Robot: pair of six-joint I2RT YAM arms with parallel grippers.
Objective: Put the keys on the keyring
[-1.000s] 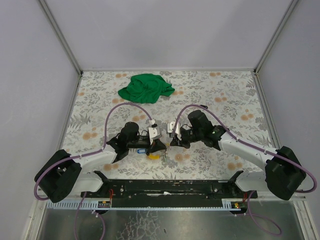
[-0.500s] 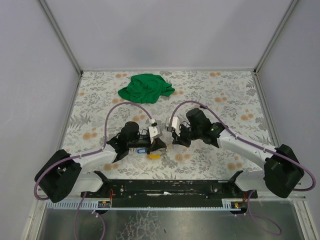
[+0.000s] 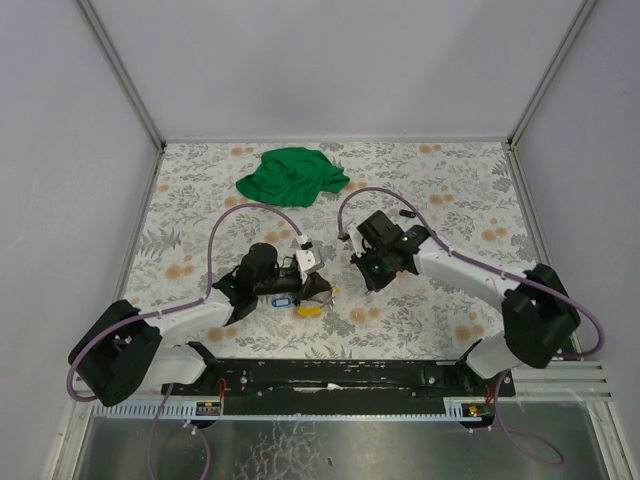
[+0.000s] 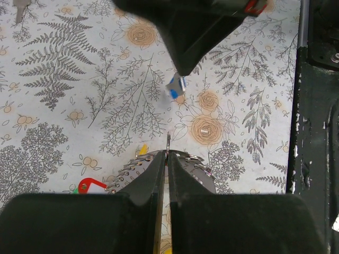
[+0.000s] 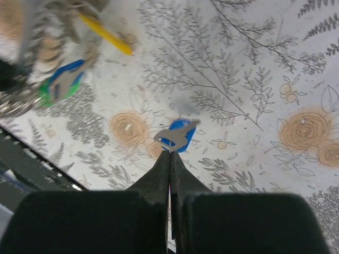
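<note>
My left gripper (image 4: 167, 154) is shut on the keyring (image 4: 168, 141), a thin wire seen edge-on, poking out past the fingertips. Keys hang beside the jaws: a red head (image 4: 88, 184) on the left and a yellow one (image 4: 142, 149). In the top view the left gripper (image 3: 320, 288) sits low at table centre with a blue key (image 3: 282, 300) and a yellow key (image 3: 309, 310) under it. My right gripper (image 5: 170, 152) is shut on a blue-headed key (image 5: 178, 136), held above the tablecloth. From above, the right gripper (image 3: 371, 279) is a short way right of the left one.
A crumpled green cloth (image 3: 292, 175) lies at the back of the flowered tablecloth. A bare grey key (image 4: 19, 7) lies on the table at the far edge of the left wrist view. The black base rail (image 3: 340, 375) runs along the near edge.
The right arm has drawn back and to the right, away from the left gripper, turning its wrist with the blue key still held. The left arm has stayed put.
</note>
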